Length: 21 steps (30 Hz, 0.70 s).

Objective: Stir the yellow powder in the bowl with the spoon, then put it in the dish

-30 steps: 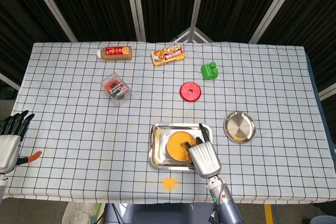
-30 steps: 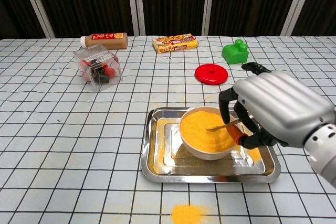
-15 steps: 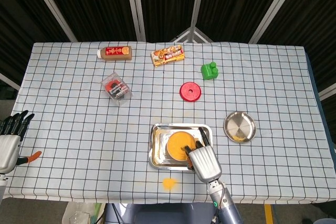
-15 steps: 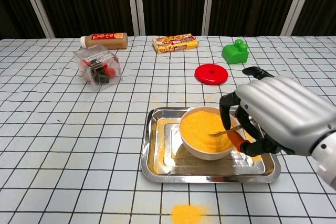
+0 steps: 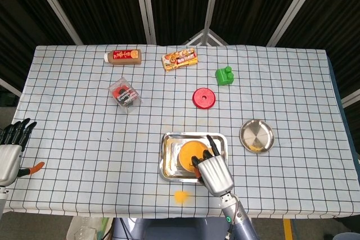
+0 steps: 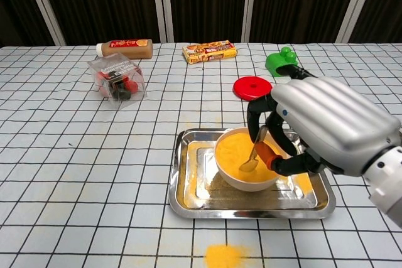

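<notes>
The right hand (image 6: 314,131) grips the metal spoon (image 6: 254,155), its tip in the white bowl of yellow powder (image 6: 242,159) on the near steel tray (image 6: 188,202). Stirring is underway; transfer to the round metal dish (image 5: 257,136) at right remains. The left hand (image 5: 10,147) rests open, far left.

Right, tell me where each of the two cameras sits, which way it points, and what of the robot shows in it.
Head view: high above the table's near edge, looking steeply down; shows the left hand at the left edge and the right hand over the bowl.
Chest view: at chest height above the near edge, looking forward and down over the table; shows only the right hand holding the spoon.
Shared: right hand, bowl, tray, red disc.
</notes>
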{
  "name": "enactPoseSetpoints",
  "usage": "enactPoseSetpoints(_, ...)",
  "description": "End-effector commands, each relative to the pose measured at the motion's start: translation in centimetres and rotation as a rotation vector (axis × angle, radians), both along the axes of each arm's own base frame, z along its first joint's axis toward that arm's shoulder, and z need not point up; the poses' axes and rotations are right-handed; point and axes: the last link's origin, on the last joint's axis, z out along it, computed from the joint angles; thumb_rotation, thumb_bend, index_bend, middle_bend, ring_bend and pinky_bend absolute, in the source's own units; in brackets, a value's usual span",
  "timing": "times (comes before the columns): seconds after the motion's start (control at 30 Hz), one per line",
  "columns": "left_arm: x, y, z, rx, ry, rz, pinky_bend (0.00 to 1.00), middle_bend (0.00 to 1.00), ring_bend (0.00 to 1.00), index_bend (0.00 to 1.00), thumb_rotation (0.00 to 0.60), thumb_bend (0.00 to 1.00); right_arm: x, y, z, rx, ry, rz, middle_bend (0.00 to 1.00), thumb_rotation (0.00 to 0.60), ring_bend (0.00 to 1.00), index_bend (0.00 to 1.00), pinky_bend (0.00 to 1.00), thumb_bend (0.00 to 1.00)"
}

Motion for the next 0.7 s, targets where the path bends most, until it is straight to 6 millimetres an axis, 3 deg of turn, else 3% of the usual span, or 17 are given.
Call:
enactPoseSetpoints(0.03, 0.0, 0.0, 0.0, 0.0, 0.0, -0.001, 0.0, 0.0, 0.0, 0.0, 0.6, 0.0, 0.3, -0.2, -0.1, -0.009, -0.015, 0.019, 0.81, 0.6, 0.47, 0.93, 0.0, 0.76)
enactPoseSetpoints(0.7, 0.0, 0.0, 0.0, 0.002, -0.004, -0.001, 0.0, 0.0, 0.0, 0.0, 0.6, 0.0, 0.4, -1.3, 0.3, -0.042, -0.029, 0.028, 0.81, 0.6, 0.47, 0.93, 0.0, 0.76)
